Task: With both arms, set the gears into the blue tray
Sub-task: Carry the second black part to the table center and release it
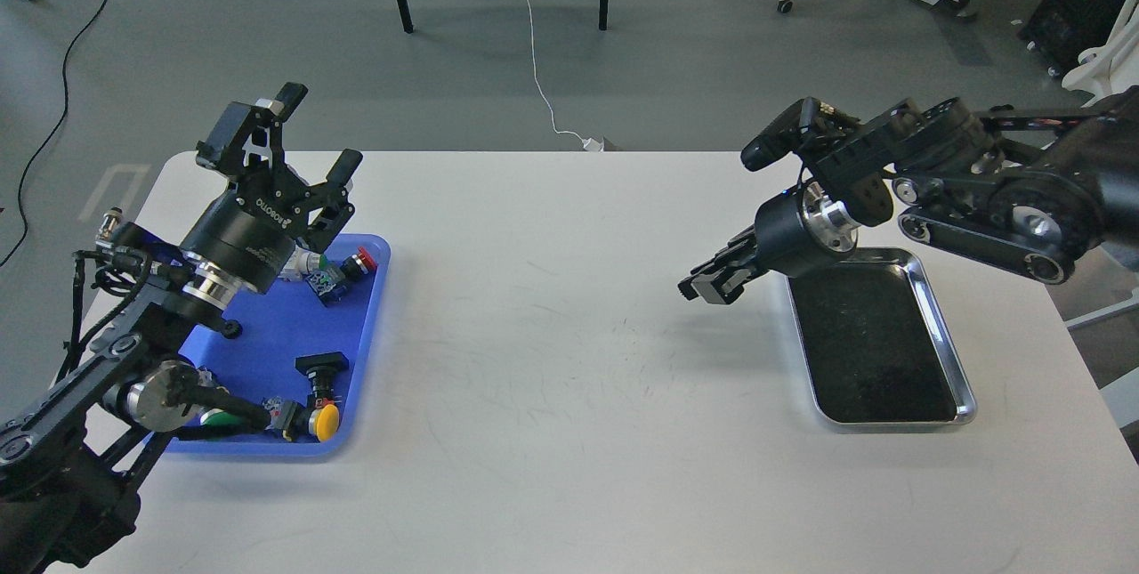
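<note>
The blue tray (276,325) lies at the table's left end. One small black gear (231,328) rests on its floor near my left wrist. My left gripper (316,133) hangs above the tray's far edge, its two fingers spread wide open and holding nothing. My right gripper (703,285) hovers over bare table just left of the silver tray (941,325), pointing down and left. Its fingers are pressed together, and I cannot make out anything between the tips.
Push-button switches lie in the blue tray: a red cap (360,261), a black one (322,367), a yellow cap (327,421) and a green cap (214,418). The silver tray's black liner (868,343) shows nothing on it. White tabletop (552,334) spans between the trays.
</note>
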{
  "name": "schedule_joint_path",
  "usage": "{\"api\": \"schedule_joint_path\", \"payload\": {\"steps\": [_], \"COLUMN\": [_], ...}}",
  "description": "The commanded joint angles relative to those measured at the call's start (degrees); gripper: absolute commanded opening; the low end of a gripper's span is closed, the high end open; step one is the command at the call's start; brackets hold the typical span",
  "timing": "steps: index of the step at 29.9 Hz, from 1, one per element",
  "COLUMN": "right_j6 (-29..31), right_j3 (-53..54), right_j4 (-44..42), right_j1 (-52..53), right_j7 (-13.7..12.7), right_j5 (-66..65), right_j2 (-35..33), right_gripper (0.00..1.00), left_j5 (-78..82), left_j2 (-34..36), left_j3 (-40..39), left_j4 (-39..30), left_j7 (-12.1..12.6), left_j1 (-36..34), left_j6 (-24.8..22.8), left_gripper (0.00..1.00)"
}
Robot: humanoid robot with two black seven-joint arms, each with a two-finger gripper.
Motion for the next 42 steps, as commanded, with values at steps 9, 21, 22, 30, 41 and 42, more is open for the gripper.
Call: {"api": "schedule_joint_path", "payload": {"steps": [9, 21, 22, 30, 41, 42], "right_j6": [-6.82, -11.21, -11.30, -12.18, -13.15, -13.06], "right_j3": [-3.59, -6.32, -6.32, -6.32, -3.69, -2.38], "right_j4": [-9.85, -11.97, -12.05, -12.32, -11.62, -11.44], "right_j1": [-5.56, -8.64, -8.73, -8.73, -6.36, -6.27], "right_j7": [-0.01, -0.01, -0.01, -0.01, -0.01, -0.01], "right_j5": [1.86, 1.86, 1.86, 1.95, 11.69, 13.70], "right_j2": [17.53, 20.71, 20.71, 20.62, 14.83, 13.08], "right_gripper": [0.19, 0.19, 0.19, 0.39, 0.88, 0.93], "left_j5": [-0.09, -0.09, -0.09, -0.09, 0.08, 0.08], "left_j2": [1.84, 1.93, 1.93, 1.93, 2.19, 2.54], "left_j3": [-2.68, -3.56, -3.56, -3.47, -3.38, -3.38], "left_j4": [-0.79, -0.97, -0.97, -0.97, -1.06, -1.06], "left_j7": [-0.11, -0.11, -0.11, -0.11, -0.02, -0.02], "left_j1": [1.49, 2.81, 2.81, 2.98, 3.07, 3.07], "left_j6": [0.01, 0.01, 0.01, 0.01, -0.08, -0.43], "left_gripper": [0.98, 0.98, 0.98, 0.98, 0.98, 0.98]}}
